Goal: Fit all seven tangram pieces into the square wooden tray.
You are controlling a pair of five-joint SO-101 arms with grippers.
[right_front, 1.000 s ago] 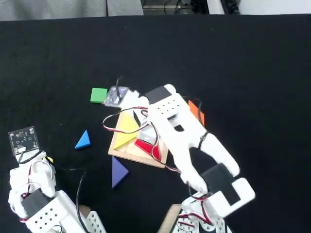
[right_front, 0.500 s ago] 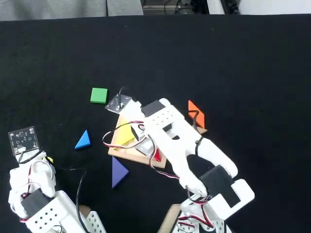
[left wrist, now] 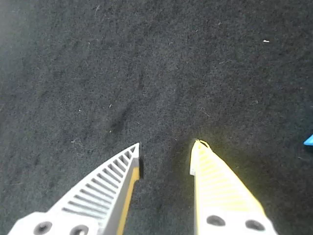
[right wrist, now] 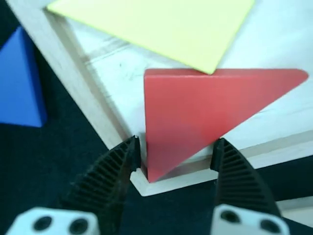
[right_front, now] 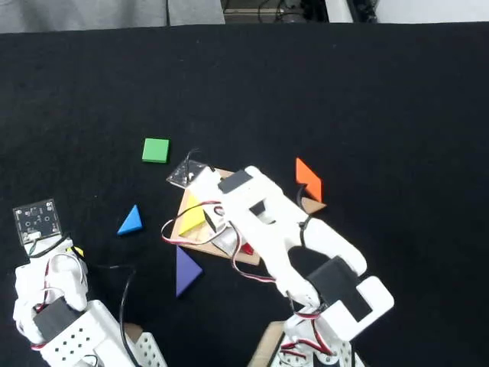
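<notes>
near the middle of the high view, the right arm (right_front: 267, 222) is drawing back toward the lower edge of the frame. its wrist is now lying over the upper corner of the square wooden tray (right_front: 187, 235), whereas a second ago it was reaching up almost to the green square (right_front: 156, 150). as it retreats it is covering more of the yellow triangle (right wrist: 161, 24) than before. the right end effector (right wrist: 176, 144) is standing open, its fingers spread to either side of one corner of the red triangle (right wrist: 195, 107), with a thin gap showing at one finger. that piece is lying flat inside the tray, tucked into a corner of the rim and meeting the yellow triangle at a tip. i judge this to mean the arm has come down around the red piece and is starting to close on it. the green square at upper left, the small blue triangle (right_front: 130, 221) at left, the large blue triangle (right_front: 186, 269) just outside the tray's lower edge and the orange piece (right_front: 309, 180) at right are all sitting on the table (right_front: 382, 92) exactly where they were. so most of the task is still waiting. at lower left the left end effector (left wrist: 166, 156) is hanging released over bare table, unmoved.
</notes>
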